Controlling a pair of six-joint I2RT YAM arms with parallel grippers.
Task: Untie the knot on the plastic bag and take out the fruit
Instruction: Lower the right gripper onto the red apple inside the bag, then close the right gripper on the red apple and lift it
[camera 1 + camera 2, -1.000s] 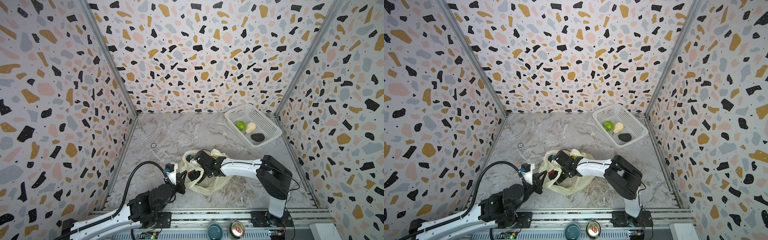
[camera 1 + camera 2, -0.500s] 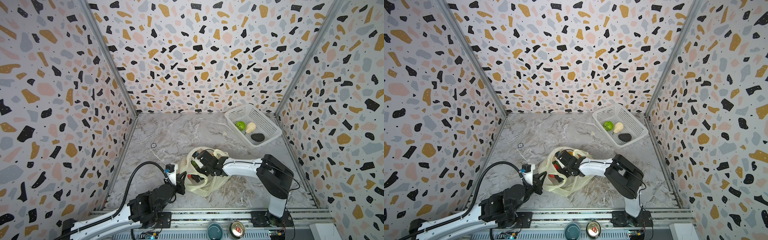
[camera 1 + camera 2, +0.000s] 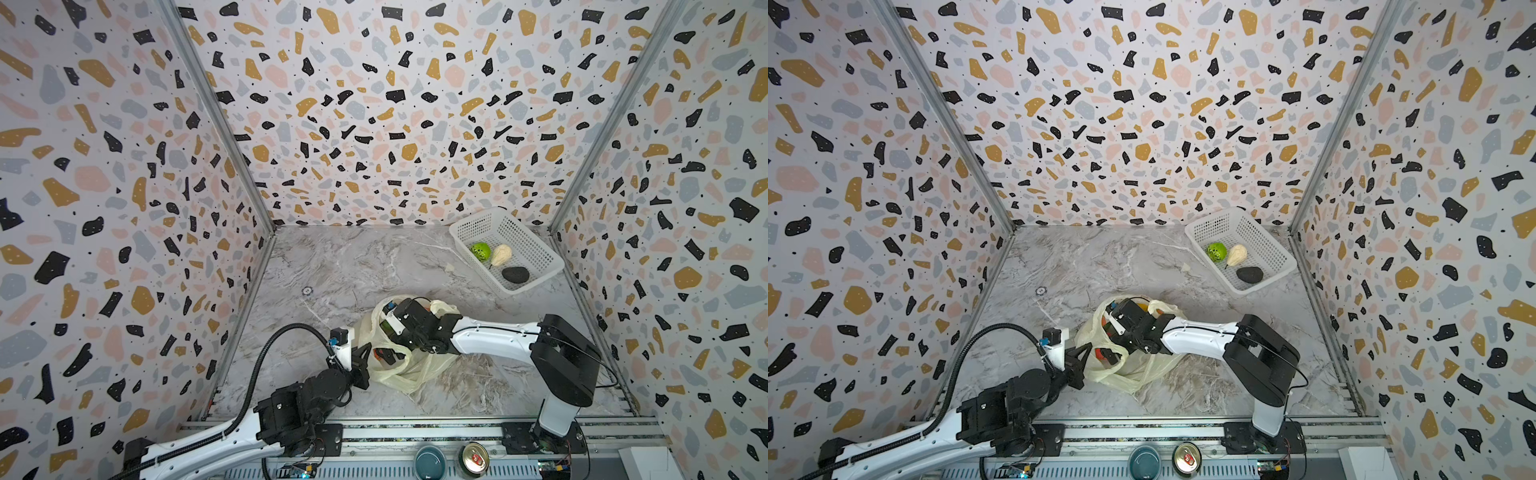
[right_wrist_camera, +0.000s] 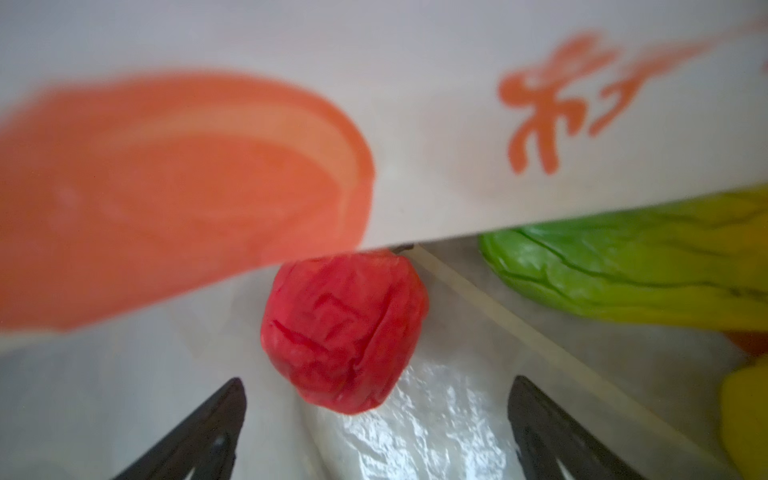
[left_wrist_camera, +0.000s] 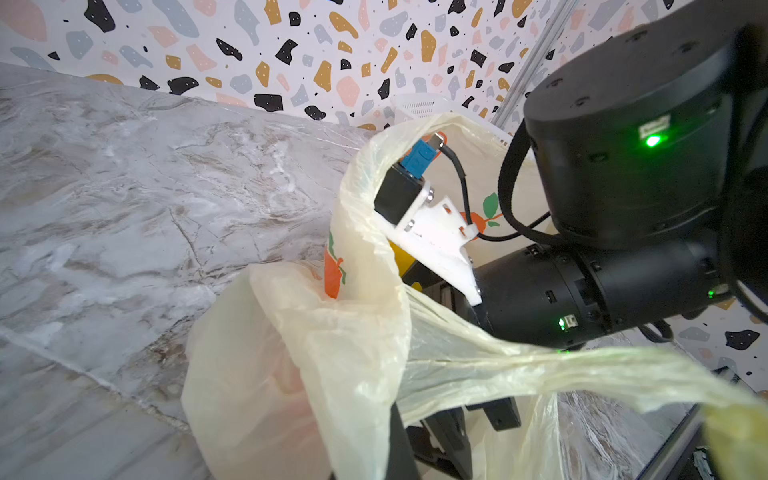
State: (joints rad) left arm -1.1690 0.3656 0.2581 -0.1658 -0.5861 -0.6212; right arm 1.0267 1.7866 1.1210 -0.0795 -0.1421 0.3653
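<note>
Pale-yellow, crinkly translucent plastic bag (image 3: 419,372) lies open-mouthed on the grey marbled tabletop (image 3: 353,257), near its front middle. Inside it the right claw (image 4: 376,380) gapes wide and empty, close to a wrinkled red fruit (image 4: 345,328), with a green-yellow fruit (image 4: 602,274) beside it. The left claw (image 3: 362,358) is closed on the bag's near-left edge. Well apart, a white perforated basket (image 3: 525,241) holds a lime-green fruit (image 3: 481,252), a cream fruit (image 3: 500,254) and a black fruit (image 3: 515,274).
</note>
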